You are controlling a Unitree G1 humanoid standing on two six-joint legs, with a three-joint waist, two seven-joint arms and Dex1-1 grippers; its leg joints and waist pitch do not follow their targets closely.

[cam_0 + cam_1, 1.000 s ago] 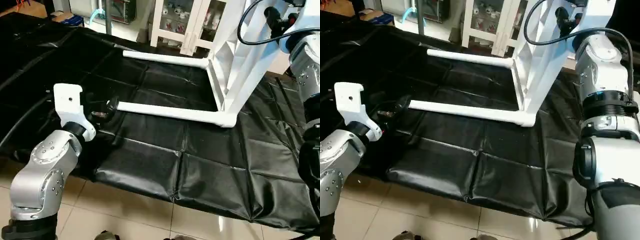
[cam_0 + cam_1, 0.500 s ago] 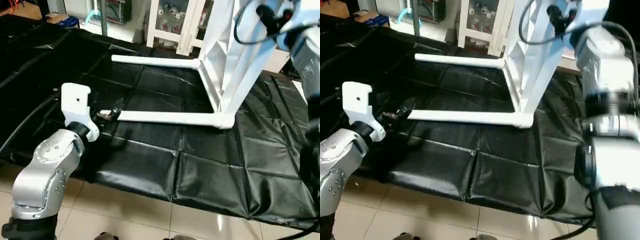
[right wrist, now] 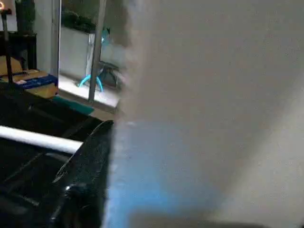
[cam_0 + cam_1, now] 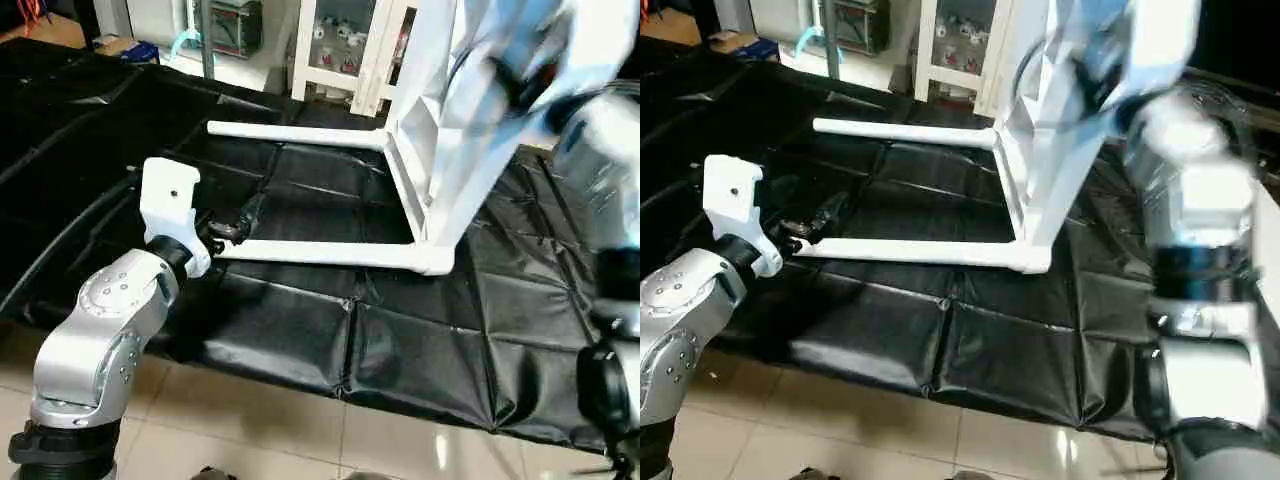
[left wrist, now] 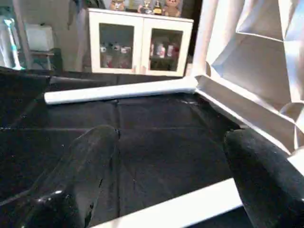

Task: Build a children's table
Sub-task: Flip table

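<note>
Tabletop (image 4: 440, 150): stands on its edge on the black sheet (image 4: 300, 330).
Left gripper (image 5: 166, 175): wide open above near leg (image 4: 330, 254), not closed.
Right gripper: blurred, partly open.

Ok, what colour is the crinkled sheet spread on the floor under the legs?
Black crinkled sheet, clearest in the left eye view.

A lived-in room: tiled floor (image 4: 250, 420), black sheet (image 4: 330, 330), glass-door cabinet (image 5: 142, 45) of toys.
</note>
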